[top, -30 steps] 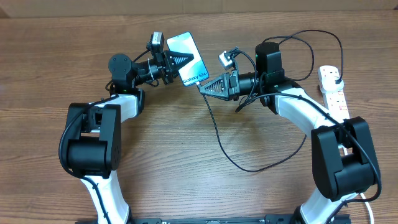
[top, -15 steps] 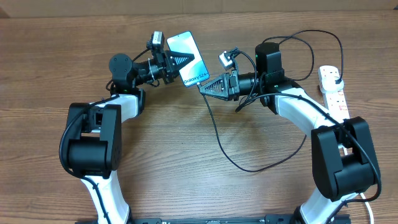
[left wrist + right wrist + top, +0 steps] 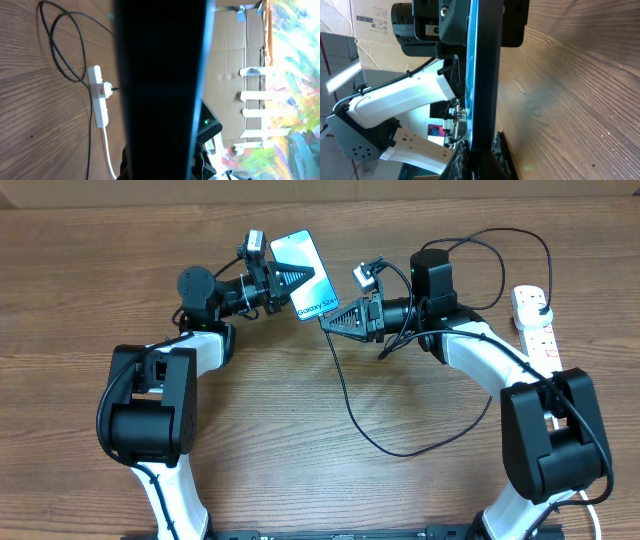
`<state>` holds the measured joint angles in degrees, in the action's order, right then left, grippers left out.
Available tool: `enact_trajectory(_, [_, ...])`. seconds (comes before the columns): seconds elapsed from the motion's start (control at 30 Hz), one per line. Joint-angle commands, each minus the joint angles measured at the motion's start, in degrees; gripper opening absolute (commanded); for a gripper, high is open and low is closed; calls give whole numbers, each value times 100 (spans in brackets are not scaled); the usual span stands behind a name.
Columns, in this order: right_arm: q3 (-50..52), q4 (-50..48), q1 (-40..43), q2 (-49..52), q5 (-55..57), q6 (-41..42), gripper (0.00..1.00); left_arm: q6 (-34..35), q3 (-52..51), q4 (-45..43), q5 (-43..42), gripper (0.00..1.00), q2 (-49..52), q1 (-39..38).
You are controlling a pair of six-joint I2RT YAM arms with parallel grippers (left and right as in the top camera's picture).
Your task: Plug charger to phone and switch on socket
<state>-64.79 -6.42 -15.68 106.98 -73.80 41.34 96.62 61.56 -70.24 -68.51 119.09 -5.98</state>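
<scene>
The phone (image 3: 300,252) has a lit screen and is held tilted above the table by my left gripper (image 3: 290,278), which is shut on its front and back. My right gripper (image 3: 332,318) is shut on the charger's connector end, which is pressed against the phone's lower end; I cannot tell whether it is seated. The charger cable (image 3: 350,395) loops over the table to its white plug (image 3: 541,310) in the socket (image 3: 540,335), a white power strip at the right. In the right wrist view the phone (image 3: 482,75) stands edge-on above my jaws (image 3: 480,157). The phone's dark edge stands down the middle of the left wrist view.
The charger cable makes a second loop at the back right (image 3: 500,250). The socket (image 3: 101,102) and its thick white cord show in the left wrist view beside the cable loop (image 3: 75,60). Cardboard boxes stand beyond the table.
The left arm and the phone have shifted slightly to the right, toward the right gripper. The right arm has hardly moved.
</scene>
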Motion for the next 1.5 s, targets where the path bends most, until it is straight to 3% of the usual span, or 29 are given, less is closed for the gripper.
enact_trajectory(0.0, [-11, -61, 55, -155, 892, 46, 4, -87, 122, -70, -789, 4, -59, -273])
enact_trajectory(0.57, [-11, -90, 55, -155, 1283, 46, 4, -90, 122, -70, -1753, 4, -59, -273])
enact_trajectory(1.03, [-11, -72, 55, -155, 1187, 39, 4, -151, 122, -70, -1779, 4, -59, -273])
enact_trajectory(1.23, [-11, 688, 68, -205, 745, -741, 4, -175, 122, -68, -1552, 4, -59, -190])
enact_trajectory(1.27, [-11, 866, 72, -240, 726, -914, 10, -197, 122, -68, -1539, 4, -59, -175])
enact_trajectory(1.33, [-11, 1182, 79, -350, 702, -1255, 34, -199, 122, -68, -1519, 4, -59, -142])
enact_trajectory(1.47, [-11, 1875, 116, -785, 708, -2057, 56, -264, 122, -66, -1508, 5, -59, -114])
